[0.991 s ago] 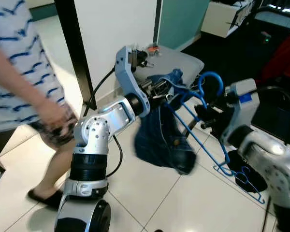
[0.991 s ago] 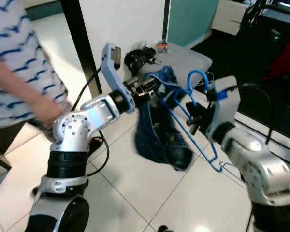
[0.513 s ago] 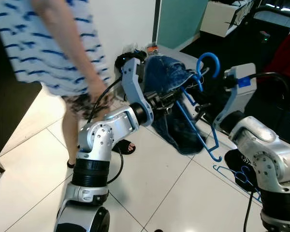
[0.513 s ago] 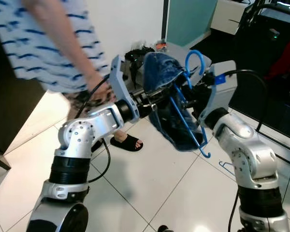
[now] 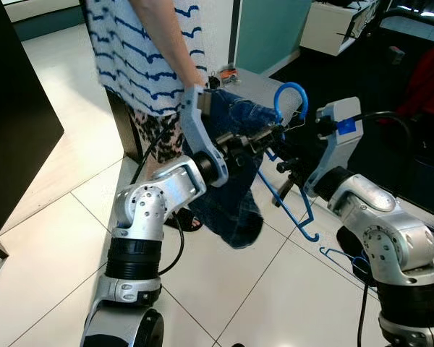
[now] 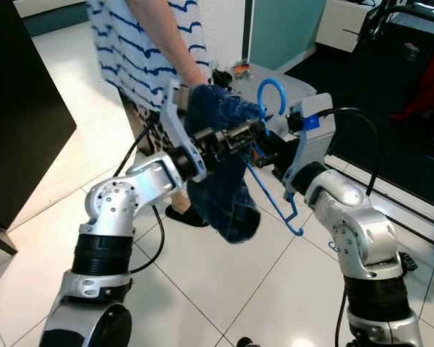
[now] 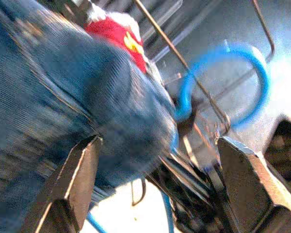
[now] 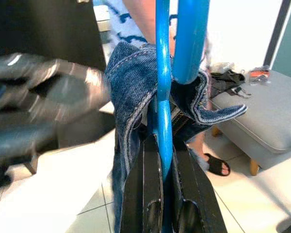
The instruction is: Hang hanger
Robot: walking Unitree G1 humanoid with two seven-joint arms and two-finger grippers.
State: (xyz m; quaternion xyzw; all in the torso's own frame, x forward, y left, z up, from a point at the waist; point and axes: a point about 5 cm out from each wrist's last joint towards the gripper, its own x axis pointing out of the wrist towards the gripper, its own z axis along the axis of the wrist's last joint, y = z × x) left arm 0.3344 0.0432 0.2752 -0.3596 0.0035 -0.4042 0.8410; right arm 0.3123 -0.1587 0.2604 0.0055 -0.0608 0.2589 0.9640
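A blue wire hanger [image 5: 290, 100] is held upright between my two arms, with its hook on top. Blue denim jeans [image 5: 235, 206] drape over it and hang down on its left side. My right gripper [image 8: 163, 145] is shut on the hanger's stem just under the hook, with the jeans [image 8: 131, 97] bunched right beyond it. My left gripper [image 5: 264, 137] reaches in from the left at the top of the jeans. In the left wrist view its fingers [image 7: 70, 179] stand wide apart, with denim [image 7: 77, 97] and the hanger's hook [image 7: 233, 82] ahead of them.
A person in a blue-striped white top [image 5: 141, 50] stands close behind my left arm, a sandalled foot [image 6: 181, 215] on the white tiles. A grey padded bench [image 6: 289, 87] is behind the hanger. A black cabinet [image 5: 18, 116] is at left; blue hangers [image 5: 347, 256] lie on the floor at right.
The person has walked from the left to just behind my left arm. The hanger stands more upright and nearer, and the jeans now hang on its left.
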